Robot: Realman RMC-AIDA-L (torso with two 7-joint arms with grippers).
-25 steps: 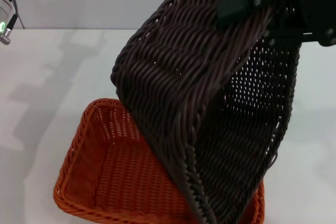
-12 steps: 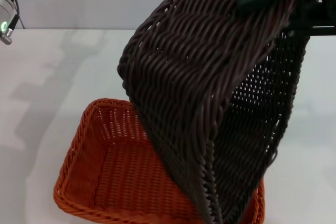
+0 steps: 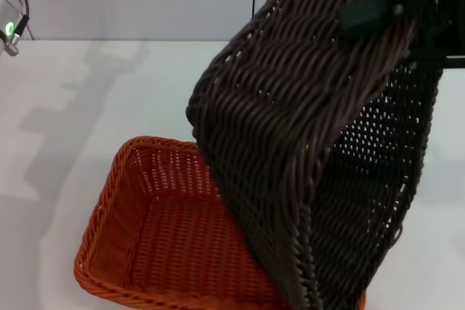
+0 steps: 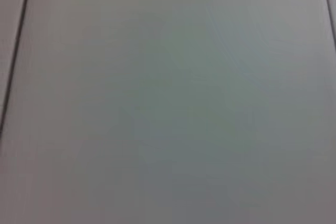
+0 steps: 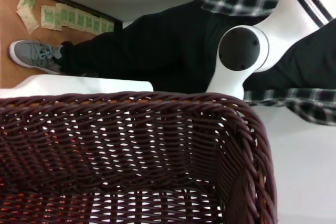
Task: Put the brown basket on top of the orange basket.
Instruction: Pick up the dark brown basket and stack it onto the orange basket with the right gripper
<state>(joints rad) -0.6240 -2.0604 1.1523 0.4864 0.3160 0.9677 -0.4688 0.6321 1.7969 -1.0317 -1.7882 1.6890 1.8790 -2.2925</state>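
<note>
The brown basket (image 3: 290, 128) hangs tilted steeply on edge in the air, its lower rim over the right part of the orange basket (image 3: 160, 237). The orange basket sits flat on the white table, its right half hidden behind the brown one. My right gripper (image 3: 378, 9) is at the top right, shut on the brown basket's upper rim. The right wrist view looks down into the brown basket's open weave (image 5: 131, 156). Only a silver part of my left arm (image 3: 10, 23) shows at the top left corner, parked; its gripper is out of view.
The white table (image 3: 87, 92) stretches to the left and behind the baskets, up to a grey wall. In the right wrist view a person in black trousers (image 5: 157, 45) stands beyond the table, next to a white robot joint (image 5: 240, 49).
The brown basket has moved to the right and slightly down with my right gripper, uncovering more of the orange basket's floor. The left arm has stayed still.
</note>
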